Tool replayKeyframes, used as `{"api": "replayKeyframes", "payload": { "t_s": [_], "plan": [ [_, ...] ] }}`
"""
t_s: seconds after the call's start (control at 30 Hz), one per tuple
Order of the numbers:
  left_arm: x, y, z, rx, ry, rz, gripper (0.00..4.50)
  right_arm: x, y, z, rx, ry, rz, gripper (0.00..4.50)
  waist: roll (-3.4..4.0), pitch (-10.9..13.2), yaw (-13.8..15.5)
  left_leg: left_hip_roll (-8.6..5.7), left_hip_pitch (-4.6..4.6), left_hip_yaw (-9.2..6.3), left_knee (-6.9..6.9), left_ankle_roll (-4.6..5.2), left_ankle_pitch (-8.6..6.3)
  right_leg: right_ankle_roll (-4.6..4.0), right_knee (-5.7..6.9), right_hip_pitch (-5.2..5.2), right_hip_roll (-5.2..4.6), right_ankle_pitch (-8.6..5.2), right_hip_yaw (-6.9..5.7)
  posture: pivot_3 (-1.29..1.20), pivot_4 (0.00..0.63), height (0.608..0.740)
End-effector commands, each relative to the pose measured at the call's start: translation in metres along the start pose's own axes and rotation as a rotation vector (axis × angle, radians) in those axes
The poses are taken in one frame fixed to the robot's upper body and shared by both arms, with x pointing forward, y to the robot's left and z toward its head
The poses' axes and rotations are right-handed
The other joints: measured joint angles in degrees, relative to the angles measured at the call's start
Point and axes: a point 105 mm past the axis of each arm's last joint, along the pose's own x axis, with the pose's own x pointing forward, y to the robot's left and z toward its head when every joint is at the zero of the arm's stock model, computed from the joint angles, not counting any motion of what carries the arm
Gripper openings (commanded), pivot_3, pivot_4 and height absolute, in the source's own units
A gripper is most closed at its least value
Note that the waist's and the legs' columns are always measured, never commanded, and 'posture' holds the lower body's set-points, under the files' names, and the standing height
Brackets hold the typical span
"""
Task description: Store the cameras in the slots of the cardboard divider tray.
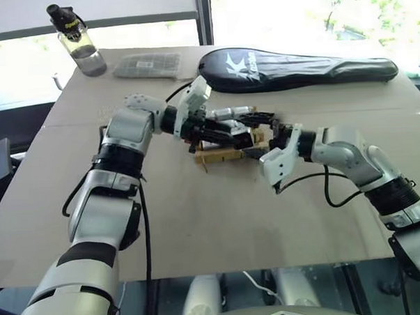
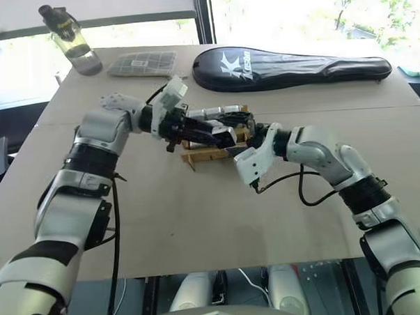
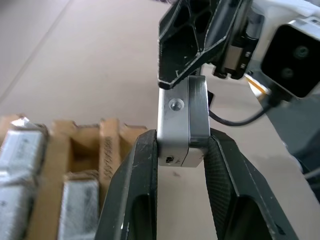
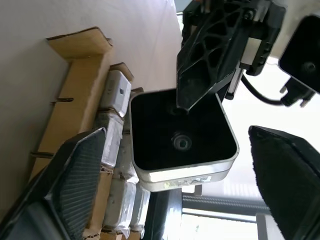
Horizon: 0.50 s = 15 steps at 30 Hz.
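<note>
My left gripper [image 3: 181, 150] has its ribbed black fingers [image 3: 135, 170] pinched on a camera [image 3: 182, 120], a small boxy block with a brushed silver side, a threaded hole in it and a darker front slab, held near the middle of the left wrist frame. In the right wrist view the same camera shows its glossy black square face with a tiny round lens and a rounded silver rim, at the frame's centre. My right gripper [image 4: 175, 185] stands with jaws spread wide on either side of that camera, its textured pads [image 4: 80, 175] not touching it. The cardboard divider tray [image 3: 107, 145] sits at the lower left of the left wrist frame, tan corrugated slats crossing into little slots, several already holding silver cameras. In the left eye view the tray [image 1: 220, 155] lies at the centre of the matte brown table [image 1: 220, 227], with both grippers meeting just above it. At the top of that frame lie a black racket cover [image 1: 290, 67], a flat grey gridded packet [image 1: 147, 65] and a clear bottle [image 1: 79, 44].
</note>
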Motion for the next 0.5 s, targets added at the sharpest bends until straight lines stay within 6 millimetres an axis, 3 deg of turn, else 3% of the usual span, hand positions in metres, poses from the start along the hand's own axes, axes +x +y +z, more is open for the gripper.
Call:
{"api": "replayKeyframes", "payload": {
  "t_s": [0.03, 0.17, 0.27, 0.5],
  "plan": [
    [0.002, 0.016, 0.012, 0.097, 0.024, 0.077, 0.74, -0.029, -0.007, -0.011, 0.222, 0.093, -0.093, 4.48, -0.01, 0.0, 0.16, -0.01, 0.0, 0.01, 0.0, 0.0, 0.0, 0.0, 0.0, 0.0, 0.0, 0.0, 0.02, 0.0, 0.15, 0.74],
    [0.008, 0.034, 0.011, 0.122, 0.077, 0.161, 0.74, -0.058, 0.004, -0.01, 0.686, 0.157, -0.2, 4.48, -0.03, 0.01, 0.61, -0.04, -0.04, 0.02, -0.07, 0.0, 0.0, 0.0, -0.05, 0.01, -0.01, 0.0, -0.07, 0.0, 0.15, 0.74],
    [0.014, 0.041, 0.008, 0.156, 0.139, 0.183, 0.74, -0.091, 0.016, -0.004, 1.065, 0.194, -0.302, 4.48, -0.04, 0.02, 0.77, -0.05, -0.03, -0.03, -0.05, 0.0, 0.0, 0.0, -0.02, 0.0, 0.0, 0.0, -0.08, 0.0, 0.15, 0.74],
    [0.022, 0.046, -0.007, 0.213, 0.25, 0.192, 0.74, -0.139, 0.044, 0.029, 1.402, 0.266, -0.313, 4.48, -0.05, 0.01, 1.15, -0.25, 0.01, -0.17, -0.04, 0.16, -0.09, 0.0, -0.02, 0.05, 0.0, 0.0, -0.06, 0.0, 0.15, 0.74]
  ]
}}
